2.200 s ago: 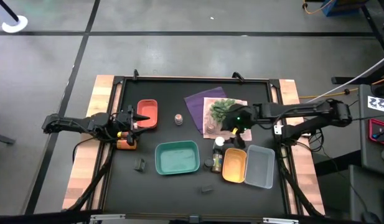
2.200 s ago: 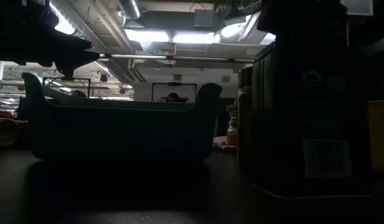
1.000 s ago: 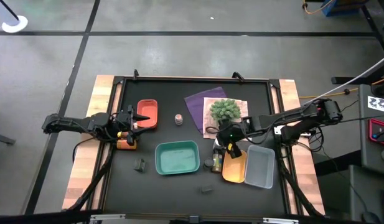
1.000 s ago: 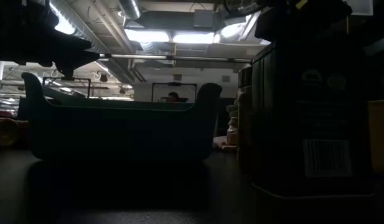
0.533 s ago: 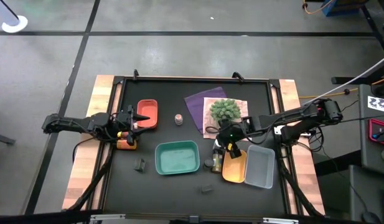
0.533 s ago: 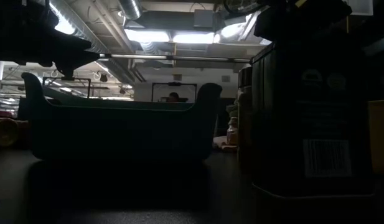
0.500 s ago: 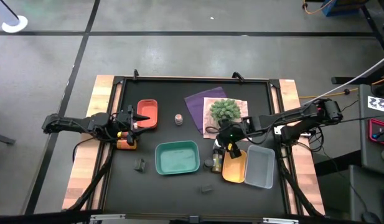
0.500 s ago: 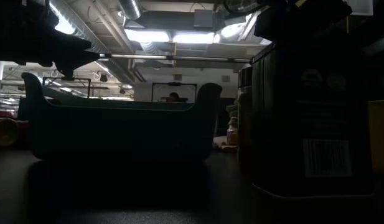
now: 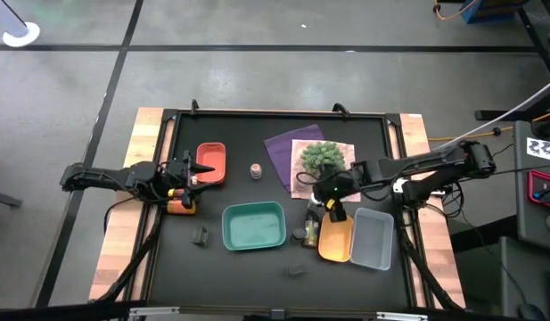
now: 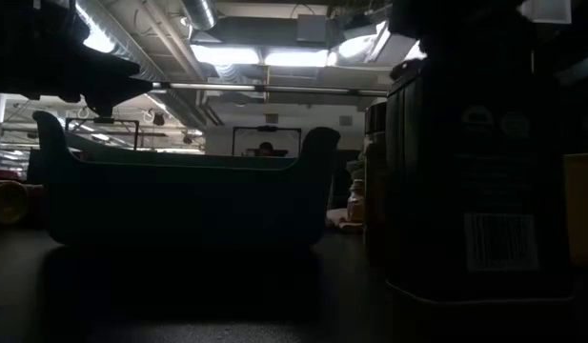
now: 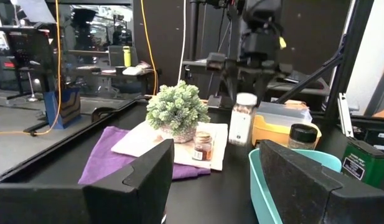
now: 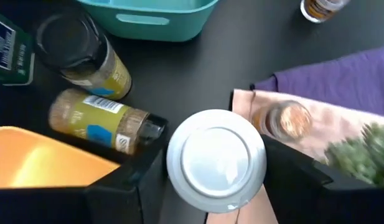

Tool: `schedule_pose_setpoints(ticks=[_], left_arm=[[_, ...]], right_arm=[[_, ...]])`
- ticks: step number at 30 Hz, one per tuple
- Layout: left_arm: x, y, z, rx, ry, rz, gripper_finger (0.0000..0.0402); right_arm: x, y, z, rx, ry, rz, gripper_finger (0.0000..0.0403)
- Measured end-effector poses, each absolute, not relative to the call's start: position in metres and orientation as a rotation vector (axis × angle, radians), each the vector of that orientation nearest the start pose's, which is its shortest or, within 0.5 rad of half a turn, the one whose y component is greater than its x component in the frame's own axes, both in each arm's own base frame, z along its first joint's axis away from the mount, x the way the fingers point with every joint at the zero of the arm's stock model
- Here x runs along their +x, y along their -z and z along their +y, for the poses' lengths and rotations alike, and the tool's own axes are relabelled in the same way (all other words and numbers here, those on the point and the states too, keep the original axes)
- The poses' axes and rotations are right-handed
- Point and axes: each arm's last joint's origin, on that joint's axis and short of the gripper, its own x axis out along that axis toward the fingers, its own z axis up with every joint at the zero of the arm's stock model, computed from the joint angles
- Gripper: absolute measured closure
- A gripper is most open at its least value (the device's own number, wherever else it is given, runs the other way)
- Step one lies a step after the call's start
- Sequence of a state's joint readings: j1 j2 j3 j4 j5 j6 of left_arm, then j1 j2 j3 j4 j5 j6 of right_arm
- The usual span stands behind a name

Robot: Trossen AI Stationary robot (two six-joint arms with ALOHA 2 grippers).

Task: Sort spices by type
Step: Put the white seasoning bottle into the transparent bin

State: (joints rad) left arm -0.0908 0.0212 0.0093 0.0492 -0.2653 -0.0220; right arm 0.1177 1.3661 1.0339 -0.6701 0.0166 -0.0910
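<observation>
My right gripper (image 9: 332,201) is shut on a white-capped spice jar (image 11: 243,118) with brownish contents, beside the orange tray (image 9: 335,237). Below it, a dark-lidded jar (image 12: 79,53) stands upright and a yellowish jar (image 12: 101,118) lies on its side on the black table. An amber jar (image 12: 284,121) stands on the pink cloth next to the green ball plant (image 9: 321,158). Another small jar (image 9: 255,169) stands alone near the red tray (image 9: 211,164). My left gripper (image 9: 190,174) waits at the table's left, open and holding nothing. My right gripper pinches the jar's white cap (image 12: 216,158) between its two fingers, one on each side of the cap. The fingers come from above, slanting down. The jar stands upright below them (image 11: 242,134) and still seems to rest on the table.
A teal tray (image 9: 254,226) sits mid-table, with a clear tray (image 9: 373,239) right of the orange one. A green tin (image 12: 8,43) stands by the teal tray. A purple cloth (image 9: 288,152) lies under the pink one. Small dark pieces (image 9: 200,235) (image 9: 296,270) lie near the front.
My right gripper has closed on the white-capped jar; the jar stays upright.
</observation>
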Motion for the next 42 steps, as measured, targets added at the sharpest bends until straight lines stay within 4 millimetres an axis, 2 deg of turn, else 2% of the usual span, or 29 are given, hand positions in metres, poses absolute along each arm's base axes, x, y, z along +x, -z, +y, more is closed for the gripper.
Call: schedule_pose_setpoints(ticks=[8,14,23,33,38,42], left_arm=[[0.098,-0.170,-0.001,-0.025,-0.174,-0.038,0.0174],[0.098,-0.170,-0.001,-0.025,-0.174,-0.038,0.0174],[0.098,-0.170,-0.001,0.028,-0.175,-0.034,0.0174],[0.098,-0.170,-0.001,0.031,-0.175,-0.033,0.0174],[0.098,-0.170,-0.001,0.051,-0.176,-0.034,0.0174],[0.098,-0.171,-0.001,0.051,-0.177,-0.044,0.0174]], right_arm=[[0.258,-0.294,0.034,0.016,-0.051,1.112,0.0182],[0.249,-0.308,0.047,0.095,0.009,1.166,0.0187],[0.219,-0.306,0.088,0.186,0.225,1.273,0.0187],[0.176,-0.305,0.139,0.283,0.448,1.189,0.0185],[0.152,-0.302,0.154,0.323,0.537,1.155,0.0185],[0.137,-0.288,0.159,0.342,0.610,1.154,0.0181]])
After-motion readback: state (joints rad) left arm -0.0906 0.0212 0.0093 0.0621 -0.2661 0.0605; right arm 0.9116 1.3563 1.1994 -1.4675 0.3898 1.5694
